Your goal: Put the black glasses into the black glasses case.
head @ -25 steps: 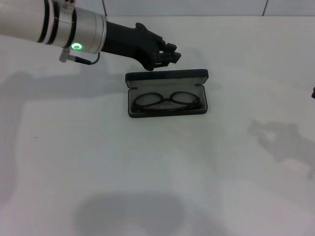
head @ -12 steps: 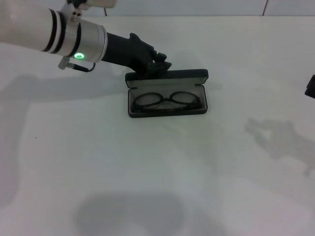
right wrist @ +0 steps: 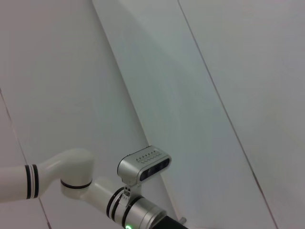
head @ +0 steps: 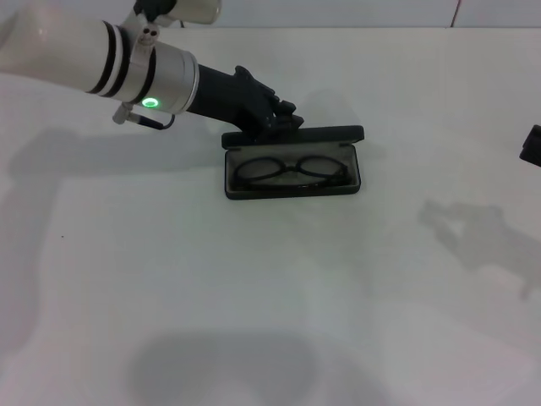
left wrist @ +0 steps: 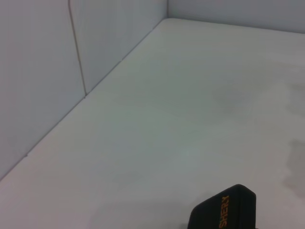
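The black glasses case lies open in the middle of the white table. The black glasses lie inside it on the grey lining, lenses side by side. The lid stands up along the far side, tipped a little toward the tray. My left gripper reaches in from the upper left and sits just behind the lid's left half, touching or nearly touching its back, fingers together. The left wrist view shows one corner of the lid with orange lettering. My right gripper shows only as a dark sliver at the right edge.
The white table spreads around the case with nothing else on it. Pale wall panels border the far side. The right wrist view shows the left arm against the wall.
My left gripper has dropped from above the lid's far side to right behind the lid. The lid has tipped forward and the case has slid slightly to the right.
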You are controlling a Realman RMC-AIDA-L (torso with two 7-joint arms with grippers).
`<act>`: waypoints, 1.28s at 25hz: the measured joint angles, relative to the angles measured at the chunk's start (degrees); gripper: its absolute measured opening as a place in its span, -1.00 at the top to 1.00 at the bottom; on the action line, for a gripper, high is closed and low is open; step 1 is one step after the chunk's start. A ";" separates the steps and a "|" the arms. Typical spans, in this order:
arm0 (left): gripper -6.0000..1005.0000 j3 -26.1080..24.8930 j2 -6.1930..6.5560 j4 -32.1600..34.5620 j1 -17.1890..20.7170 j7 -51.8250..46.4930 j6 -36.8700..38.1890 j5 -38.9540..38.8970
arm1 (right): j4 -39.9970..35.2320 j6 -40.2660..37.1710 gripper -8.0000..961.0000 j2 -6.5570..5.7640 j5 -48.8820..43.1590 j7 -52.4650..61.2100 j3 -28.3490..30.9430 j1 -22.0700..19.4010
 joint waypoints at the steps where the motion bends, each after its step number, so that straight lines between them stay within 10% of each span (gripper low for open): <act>1: 0.56 0.14 -0.01 0.00 0.03 0.00 -0.01 0.01 | 0.05 0.00 0.58 -0.01 0.00 -0.02 0.03 0.00; 19: 0.56 3.48 -1.32 -1.61 1.28 0.39 1.33 0.38 | 0.13 -0.04 0.55 0.05 -0.04 -0.15 -0.24 0.00; 25: 0.56 3.05 -3.52 9.80 4.63 -0.81 11.71 -2.46 | -0.09 -0.63 0.54 -0.26 -0.07 -0.15 -0.01 -0.64; 32: 0.56 0.51 -0.42 14.97 12.06 -2.73 30.31 -19.41 | -2.07 -5.30 0.53 -0.15 -4.23 -0.03 -0.80 2.17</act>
